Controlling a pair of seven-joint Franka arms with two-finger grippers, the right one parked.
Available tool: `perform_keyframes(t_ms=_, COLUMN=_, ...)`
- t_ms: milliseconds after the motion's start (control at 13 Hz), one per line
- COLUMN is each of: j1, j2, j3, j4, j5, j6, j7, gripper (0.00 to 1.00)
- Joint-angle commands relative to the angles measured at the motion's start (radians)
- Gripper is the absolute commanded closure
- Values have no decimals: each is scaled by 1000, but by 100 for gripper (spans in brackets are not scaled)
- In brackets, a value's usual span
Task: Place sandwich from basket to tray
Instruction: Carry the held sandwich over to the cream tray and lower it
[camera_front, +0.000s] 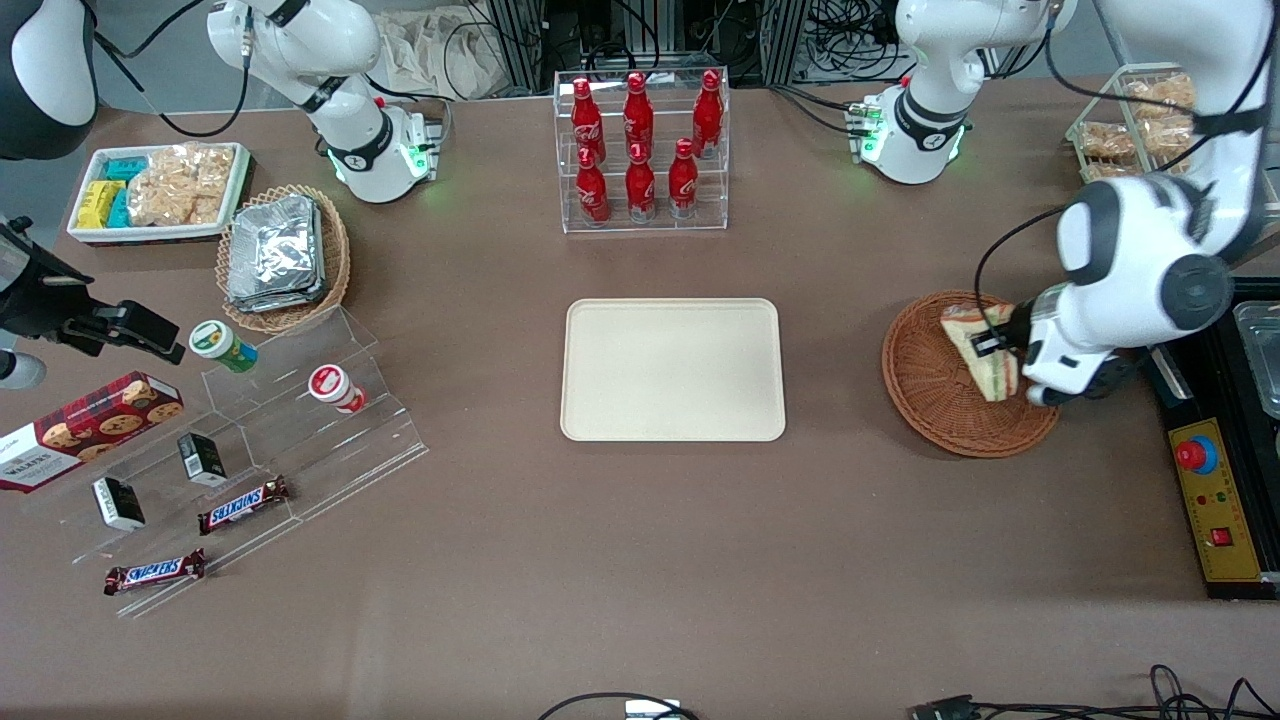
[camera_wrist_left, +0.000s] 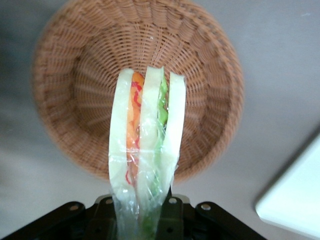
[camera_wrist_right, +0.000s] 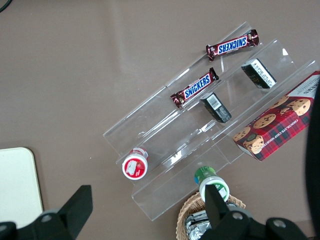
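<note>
Pincer (camera_front: 1003, 345) at right of front frame, clamped on sandwich (camera_wrist_left: 146, 150), raised above basket (camera_wrist_left: 85, 95); tray (camera_front: 672, 369) at centre.

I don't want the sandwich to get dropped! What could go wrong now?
The gripper above the basket is shut on the sandwich near one end only, so the slippery wrap might slide out. The sandwich hangs long, so it could swing on the way. The tray has a low rim that it might catch.
</note>
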Motion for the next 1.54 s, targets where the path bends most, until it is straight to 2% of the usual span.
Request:
perform_keyframes(t_ms=0, j1=-1, j2=-20, j3=1, j4=241, j5=7, j6=-290, j7=19, gripper=85)
perform_keyframes(t_ms=231, j1=-18, j2=-16, j3=-16, j4=451, j5=2, j6=-497, j7=20, gripper=87)
perform_keyframes(t_ms=385, j1=-35, j2=-15, j3=-58, j4=513, j5=4, j6=-540, j7=19, gripper=87)
perform_keyframes(t_ms=538, j1=-29, j2=-18, j3=-187, j4=519, j5=20, j6=-539, j7=-1, gripper=87)
perform_keyframes(t_ms=692, j1=-12, j2=-7, j3=-372, j4=554, j5=42, j6=-518, j7=-62, gripper=87)
perform_keyframes(t_ms=923, j1=-9, j2=22, j3=-558, j4=581, j5=42, j6=-395, j7=-286, gripper=87)
perform_keyframes(t_ms=1154, j1=-38, j2=63, j3=-616, j4=510, j5=74, j6=-289, j7=-392, gripper=87)
perform_keyframes(t_ms=1462, j1=-50, j2=83, j3=-616, j4=152, j5=82, j6=89, j7=-397, gripper=87)
